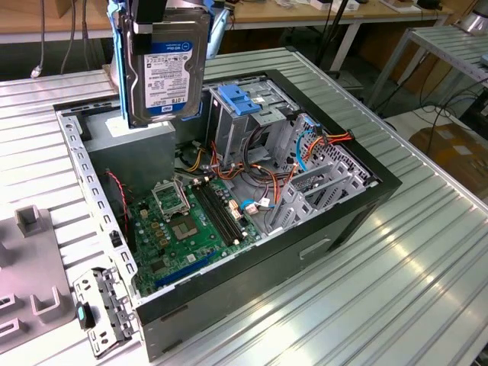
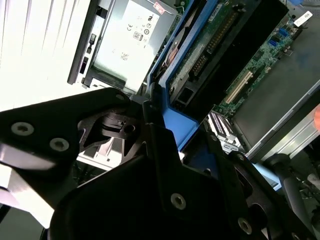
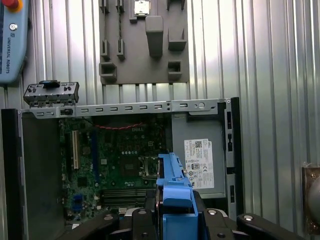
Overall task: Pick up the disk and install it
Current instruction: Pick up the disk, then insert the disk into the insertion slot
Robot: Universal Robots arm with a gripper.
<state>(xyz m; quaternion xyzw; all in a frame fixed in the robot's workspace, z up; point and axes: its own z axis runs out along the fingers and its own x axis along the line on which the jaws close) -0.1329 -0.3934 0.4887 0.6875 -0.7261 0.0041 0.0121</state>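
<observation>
- Closest to the lens in both wrist views, the black fingers [image 3: 142, 222] of the gripper [image 3: 175, 222] are seen clamped from both sides on the disk [image 3: 174, 190]. Its blue side bracket is squeezed right between them.
- In the exterior view, the disk [image 1: 166, 72] is held upright by its top edge. The label side is turned to the camera, and the blue bracket runs down the edge on the exterior view's left.
- So it's hung up in the air over the far left corner of the open case [image 1: 385, 183], above the grey power supply [image 1: 145, 141]. It is not seated in any bay.
- Just to the right of the disk, a metal cage [image 1: 229, 133] is stood up inside the case, topped by a blue latch [image 1: 236, 99].
- Lower down, the green motherboard [image 1: 191, 221] is laid flat on the case floor. Orange cables [image 1: 252, 179] are strung across between it and the cage.
- Outside the case, a grey fixture plate [image 1: 30, 267] is parked on the ribbed metal table [image 1: 396, 305] at the exterior view's left.
- A small metal bracket piece [image 1: 103, 309] is laid right by the case's near left corner.
</observation>
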